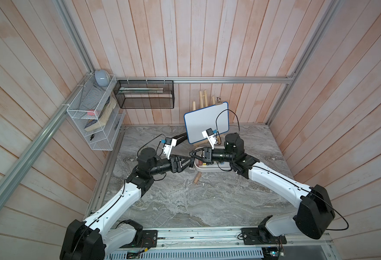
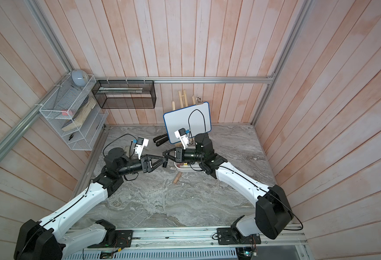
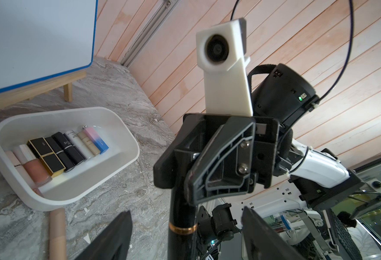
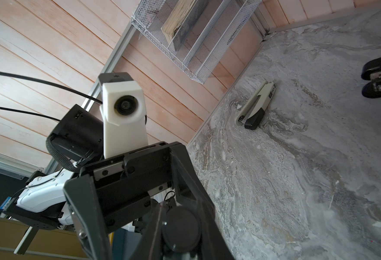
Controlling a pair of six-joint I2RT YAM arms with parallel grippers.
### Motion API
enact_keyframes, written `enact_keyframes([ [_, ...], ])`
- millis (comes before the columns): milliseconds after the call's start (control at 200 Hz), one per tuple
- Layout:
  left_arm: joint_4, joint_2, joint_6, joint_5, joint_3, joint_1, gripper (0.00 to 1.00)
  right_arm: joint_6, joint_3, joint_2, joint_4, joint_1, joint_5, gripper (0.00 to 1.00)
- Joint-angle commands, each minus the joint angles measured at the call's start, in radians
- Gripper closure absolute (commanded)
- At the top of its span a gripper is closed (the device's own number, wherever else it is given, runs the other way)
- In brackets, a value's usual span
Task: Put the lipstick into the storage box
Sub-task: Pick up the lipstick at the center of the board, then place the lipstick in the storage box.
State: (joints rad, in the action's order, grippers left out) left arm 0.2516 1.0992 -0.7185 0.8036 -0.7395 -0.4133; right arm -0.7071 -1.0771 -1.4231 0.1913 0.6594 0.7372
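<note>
A black lipstick (image 3: 181,238) with a gold band hangs in the air between the two arms. My right gripper (image 4: 180,216) is shut on it, and the tube's round end (image 4: 181,231) faces that wrist camera. My left gripper (image 3: 186,212) is open, with one finger (image 3: 115,236) on each side of the tube and not touching it. In both top views the grippers (image 1: 190,160) (image 2: 165,158) meet tip to tip just left of the storage box (image 1: 209,170) (image 2: 186,170). The white box (image 3: 119,122) holds several lipsticks laid side by side.
A whiteboard (image 1: 206,122) on a wooden easel stands behind the box. A wooden cylinder (image 1: 197,177) lies in front of it. A black stapler (image 2: 160,139) and a grey tool (image 4: 256,103) lie at the back left. The mesh basket (image 1: 144,94) and wire rack (image 1: 92,112) hang on the walls.
</note>
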Motion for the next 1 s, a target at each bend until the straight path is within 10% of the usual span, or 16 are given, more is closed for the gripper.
enact_keyframes([
  [0, -0.003, -0.054, 0.012, -0.008, -0.01, 0.03, 0.17, 0.067, -0.055, 0.012, -0.122, -0.016, -0.077, 0.87],
  [440, -0.383, -0.076, 0.206, -0.25, -0.022, 0.05, 0.16, 0.31, -0.272, -0.092, -0.727, -0.156, -0.72, 0.86],
  [995, -0.489, 0.056, 0.31, -0.402, -0.01, -0.096, 0.16, 0.436, -0.407, -0.422, -0.831, -0.196, -1.11, 0.86],
])
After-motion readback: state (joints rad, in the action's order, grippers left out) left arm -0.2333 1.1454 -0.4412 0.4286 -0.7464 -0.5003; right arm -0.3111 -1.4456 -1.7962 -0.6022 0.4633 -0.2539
